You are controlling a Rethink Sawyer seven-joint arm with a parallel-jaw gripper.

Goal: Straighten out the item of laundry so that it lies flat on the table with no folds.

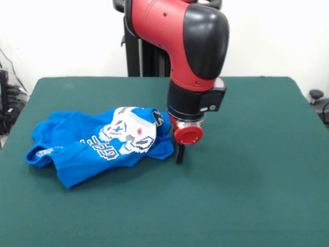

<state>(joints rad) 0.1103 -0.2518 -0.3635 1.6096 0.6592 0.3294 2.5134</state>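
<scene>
The item of laundry (92, 144), a bright blue T-shirt with a white pixel print, lies crumpled and folded over itself on the left half of the table (247, 180). Part of the print bulges up near its right end. My gripper (180, 154) is low over the cloth-covered table, right beside the shirt's right edge, with its black tip touching or almost touching the fabric. The red wrist hides the jaws, so their state does not show.
The red and black arm (195, 62) comes down over the table's middle. Cables and equipment sit off the table's left edge (7, 98), and a dark object stands past the right edge (316, 95).
</scene>
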